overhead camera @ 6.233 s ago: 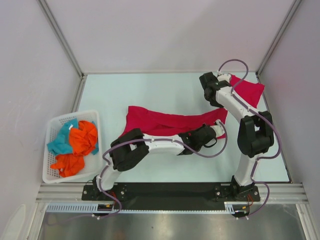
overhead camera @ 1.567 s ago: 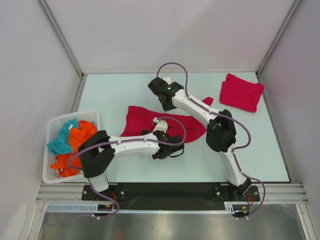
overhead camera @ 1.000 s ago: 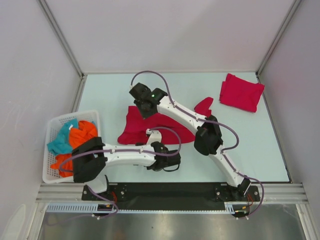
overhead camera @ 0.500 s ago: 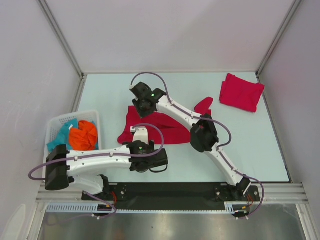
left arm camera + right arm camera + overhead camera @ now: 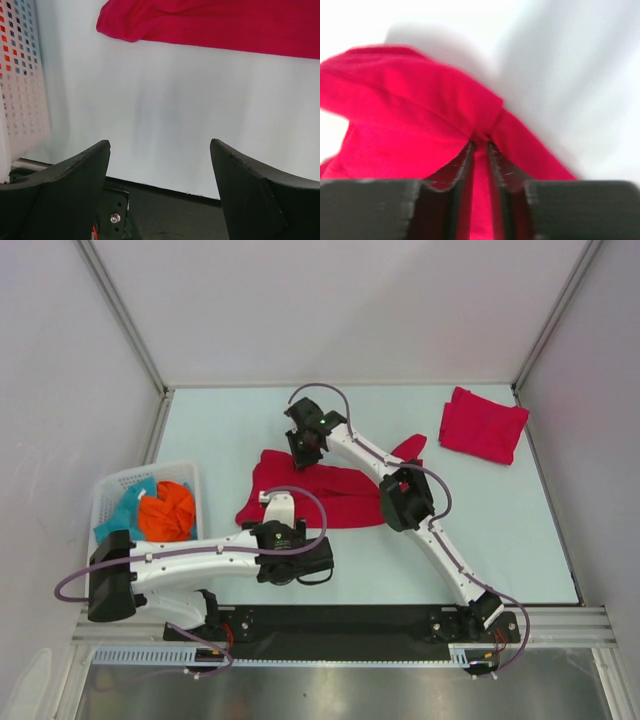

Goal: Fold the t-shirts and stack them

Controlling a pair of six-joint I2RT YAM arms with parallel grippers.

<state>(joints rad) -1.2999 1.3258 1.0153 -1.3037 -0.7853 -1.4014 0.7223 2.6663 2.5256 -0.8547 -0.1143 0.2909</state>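
Note:
A crimson t-shirt [image 5: 330, 496] lies loosely spread in the middle of the table, one sleeve [image 5: 408, 449] sticking out to the right. My right gripper [image 5: 306, 448] is at its far left edge, and in the right wrist view it [image 5: 481, 145] is shut on a pinched fold of the t-shirt [image 5: 410, 100]. A second t-shirt [image 5: 483, 425] lies folded at the back right corner. My left gripper [image 5: 297, 562] hovers in front of the spread shirt. Seen from the left wrist, it [image 5: 160, 150] is open and empty over bare table, apart from the shirt's near edge [image 5: 225, 22].
A white plastic basket [image 5: 110, 490] at the left edge holds orange cloth [image 5: 166, 512] and teal cloth [image 5: 127, 512]; its wall [image 5: 20, 75] shows in the left wrist view. The black base rail [image 5: 340, 625] runs along the near edge. Side walls enclose the table.
My right gripper has closed on the shirt's far left edge and shifted a little to the right. My left arm swung left earlier, moved clear of the shirt and now holds still, open.

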